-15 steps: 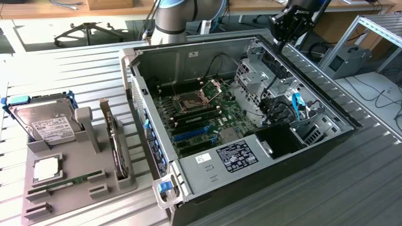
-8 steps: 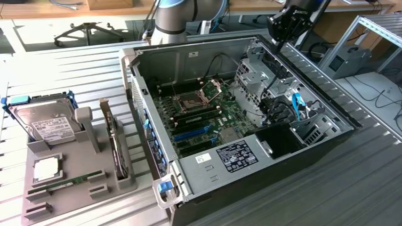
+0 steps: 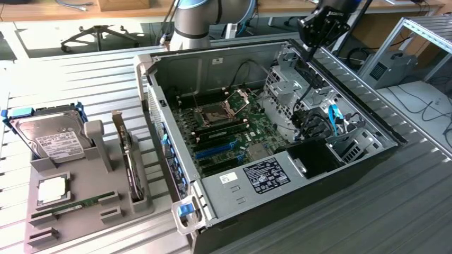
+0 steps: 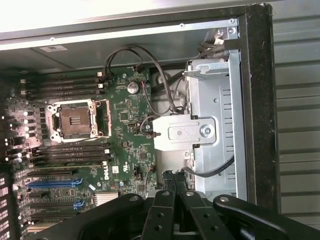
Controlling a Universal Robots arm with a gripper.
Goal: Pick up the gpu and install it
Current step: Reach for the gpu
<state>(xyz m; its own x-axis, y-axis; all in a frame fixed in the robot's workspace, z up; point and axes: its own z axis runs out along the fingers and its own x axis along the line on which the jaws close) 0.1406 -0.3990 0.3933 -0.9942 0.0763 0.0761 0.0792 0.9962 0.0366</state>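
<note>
- Plainly, the gripper (image 3: pixel 309 52) is hanging over the open computer case (image 3: pixel 211 69), at about one o'clock from the case's middle in the exterior view.
- Its fingers (image 4: pixel 165 200) are pressing flat against each other, and they are carrying nothing.
- Seen from the wrist, those joined fingers are hovering above the edge of the green motherboard (image 4: pixel 125 115), just beside the silver drive cage (image 4: pixel 215 135).
- The gpu (image 3: pixel 131 159) is standing on its long edge in a slot of the grey holder (image 3: pixel 92 222), with its metal end bracket pointing toward twelve o'clock in the exterior view.
- That holder is sitting outside the case at about nine o'clock from it, so the gpu is resting well apart from the gripper.
- A silver hard drive (image 3: pixel 53 138) with a white label is leaning in the same holder, at about ten o'clock from the gpu.
- A thin green RAM stick (image 3: pixel 78 203) is lying low in the holder at about seven o'clock from the gpu.
- On the motherboard, the square processor socket (image 4: pixel 75 120) is sitting uncovered, and the blue expansion slot (image 4: pixel 52 182) is lying bare.
</note>
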